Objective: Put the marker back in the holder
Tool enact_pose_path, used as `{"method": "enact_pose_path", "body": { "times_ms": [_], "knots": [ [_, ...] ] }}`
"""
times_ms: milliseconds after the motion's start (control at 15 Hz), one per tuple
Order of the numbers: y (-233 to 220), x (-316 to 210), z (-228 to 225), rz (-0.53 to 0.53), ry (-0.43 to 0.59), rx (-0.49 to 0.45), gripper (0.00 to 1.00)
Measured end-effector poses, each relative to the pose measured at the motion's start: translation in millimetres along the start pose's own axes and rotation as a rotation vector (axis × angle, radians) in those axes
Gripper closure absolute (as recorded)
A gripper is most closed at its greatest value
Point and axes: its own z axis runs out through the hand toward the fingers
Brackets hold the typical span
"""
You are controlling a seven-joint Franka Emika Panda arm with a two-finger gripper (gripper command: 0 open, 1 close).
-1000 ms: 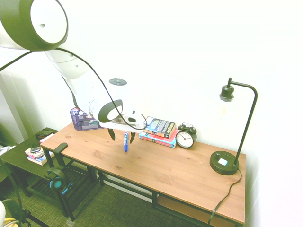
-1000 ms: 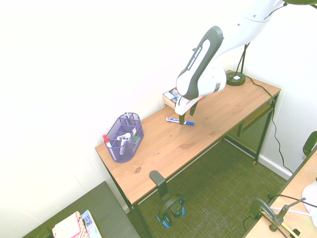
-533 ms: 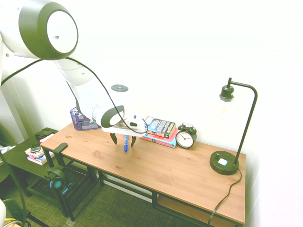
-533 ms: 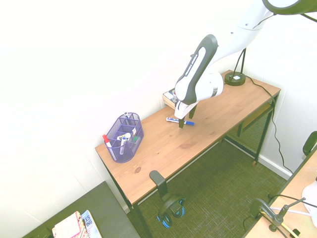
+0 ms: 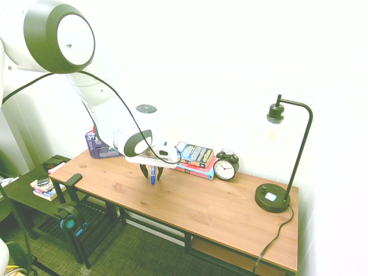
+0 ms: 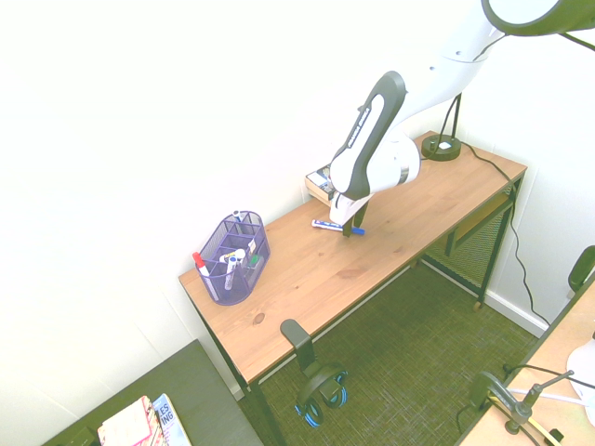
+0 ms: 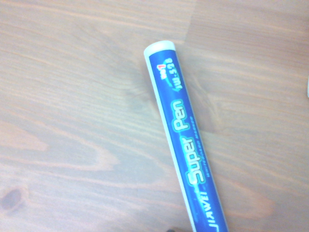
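Observation:
The blue marker (image 5: 152,174) lies flat on the wooden desk (image 5: 201,207), just in front of the book stack. My gripper (image 5: 152,171) is down at the desk, one finger on each side of the marker's barrel; the fingers stand narrowly open, with a small gap to the marker on both sides. From the other side, the marker (image 6: 327,224) sticks out leftward from under the gripper (image 6: 350,229). The wrist view shows the marker's (image 7: 186,154) printed blue barrel close up on the wood. The purple mesh holder (image 6: 232,258) stands at the desk's far end, well away from the gripper.
A stack of books (image 5: 194,156), an alarm clock (image 5: 225,167) and a black desk lamp (image 5: 273,198) stand along the wall. The holder contains a red-capped pen (image 6: 199,262) and other pens. Headphones (image 5: 69,218) hang at the desk's end.
The gripper came down over the marker and its fingers have drawn closer together around the barrel. The marker has not moved.

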Motion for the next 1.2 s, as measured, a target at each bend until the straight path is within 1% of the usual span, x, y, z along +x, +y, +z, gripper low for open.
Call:
{"method": "enact_pose_path", "body": {
  "times_ms": [600, 733, 800, 933, 1200],
  "knots": [
    [-4, -3, 0, 0.033, -0.01, -0.002, 1.0],
    [-15, -9, -4, 0.054, -0.028, 0.002, 1.0],
    [-28, -13, -13, 0.084, -0.031, 0.004, 1.0],
    [-61, -22, -43, 0.189, -0.064, 0.003, 1.0],
    [-127, -25, -145, 0.419, -0.191, 0.028, 1.0]
  ]
}}
